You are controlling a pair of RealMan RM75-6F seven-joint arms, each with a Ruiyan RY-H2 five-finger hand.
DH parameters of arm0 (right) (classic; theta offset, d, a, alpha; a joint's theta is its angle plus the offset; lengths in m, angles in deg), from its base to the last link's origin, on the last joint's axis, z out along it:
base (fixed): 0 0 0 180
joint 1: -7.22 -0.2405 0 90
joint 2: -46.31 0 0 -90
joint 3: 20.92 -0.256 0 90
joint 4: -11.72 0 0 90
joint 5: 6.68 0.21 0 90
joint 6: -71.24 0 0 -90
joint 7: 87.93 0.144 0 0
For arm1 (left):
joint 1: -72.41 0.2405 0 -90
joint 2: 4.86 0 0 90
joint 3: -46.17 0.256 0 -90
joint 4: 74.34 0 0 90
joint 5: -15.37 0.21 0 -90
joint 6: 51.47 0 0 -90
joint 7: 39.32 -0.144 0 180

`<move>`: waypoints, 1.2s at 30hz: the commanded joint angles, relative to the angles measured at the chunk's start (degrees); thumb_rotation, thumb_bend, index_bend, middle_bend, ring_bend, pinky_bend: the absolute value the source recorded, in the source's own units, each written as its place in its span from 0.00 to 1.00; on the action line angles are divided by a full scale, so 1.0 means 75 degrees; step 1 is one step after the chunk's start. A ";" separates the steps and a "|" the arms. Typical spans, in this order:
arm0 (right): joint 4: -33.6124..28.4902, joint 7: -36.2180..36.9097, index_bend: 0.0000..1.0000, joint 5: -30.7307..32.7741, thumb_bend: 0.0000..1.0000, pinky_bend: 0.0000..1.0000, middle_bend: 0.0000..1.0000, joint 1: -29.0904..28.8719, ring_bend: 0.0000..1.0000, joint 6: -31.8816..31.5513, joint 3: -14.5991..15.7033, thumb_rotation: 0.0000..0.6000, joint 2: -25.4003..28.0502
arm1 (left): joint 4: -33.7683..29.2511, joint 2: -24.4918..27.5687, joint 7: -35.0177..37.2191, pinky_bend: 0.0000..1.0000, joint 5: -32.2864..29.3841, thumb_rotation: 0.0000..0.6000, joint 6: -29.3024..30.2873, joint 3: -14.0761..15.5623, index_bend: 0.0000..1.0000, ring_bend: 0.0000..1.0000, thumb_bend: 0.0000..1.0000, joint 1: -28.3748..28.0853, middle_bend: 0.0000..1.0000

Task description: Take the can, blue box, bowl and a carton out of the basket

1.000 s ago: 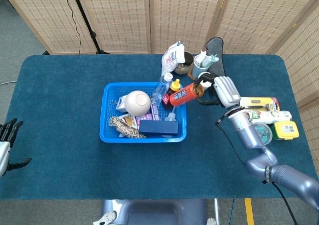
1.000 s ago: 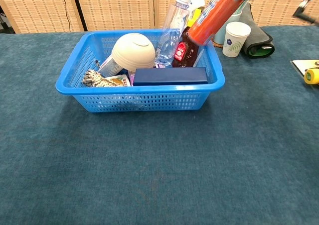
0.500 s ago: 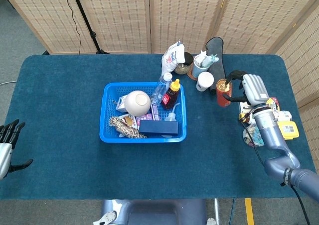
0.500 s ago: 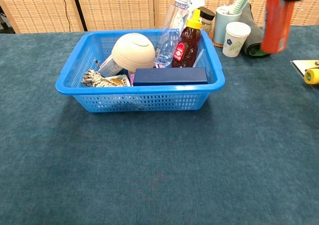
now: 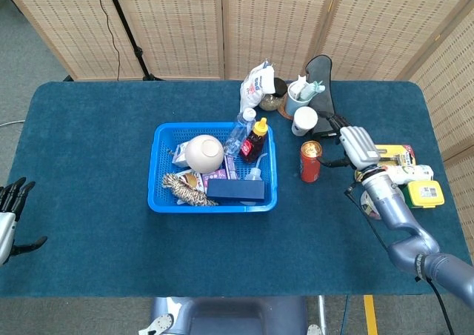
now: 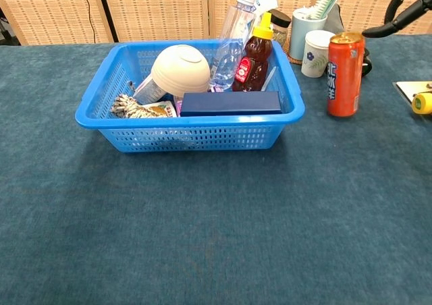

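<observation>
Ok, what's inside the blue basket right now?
In the basket: an upturned bowl, a blue box, a clear bottle, a brown sauce bottle and a striped bundle. Packets under the bowl are mostly hidden.

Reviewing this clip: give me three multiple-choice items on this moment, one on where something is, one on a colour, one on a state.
1. Where is the can?
A. Upright on the table right of the basket
B. Lying in the basket
C. Held in the left robot hand

2. What colour is the bowl?
A. Red
B. Cream
C. Black

3. How is the right robot hand?
A. Gripping the can
B. Holding the blue box
C. Beside the can, fingers off it

Key: 1 A, it stands on cloth outside the basket; 2 B, pale dome in the basket; 3 C, a gap shows between hand and can.
</observation>
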 commanded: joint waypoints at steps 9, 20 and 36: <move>-0.1370 -0.0782 0.00 -0.0181 0.02 0.33 0.00 0.0676 0.00 -0.0946 0.0144 1.00 0.1032 | 0.0001 0.0001 -0.0007 0.00 0.0011 1.00 -0.0062 0.0024 0.00 0.00 0.10 -0.0021 0.00; -0.1639 -0.1363 0.00 -0.0625 0.00 0.07 0.00 0.2099 0.00 -0.2371 0.0935 1.00 0.1685 | 0.0143 -0.0069 0.0258 0.00 0.0230 1.00 -0.0289 0.0037 0.00 0.00 0.10 -0.0214 0.00; -0.1548 -0.2308 0.00 -0.0845 0.00 0.07 0.00 0.3860 0.00 -0.4206 0.1466 1.00 0.1360 | -0.0525 0.0393 0.1241 0.00 0.1167 1.00 -0.1335 -0.0422 0.00 0.00 0.12 -0.1623 0.00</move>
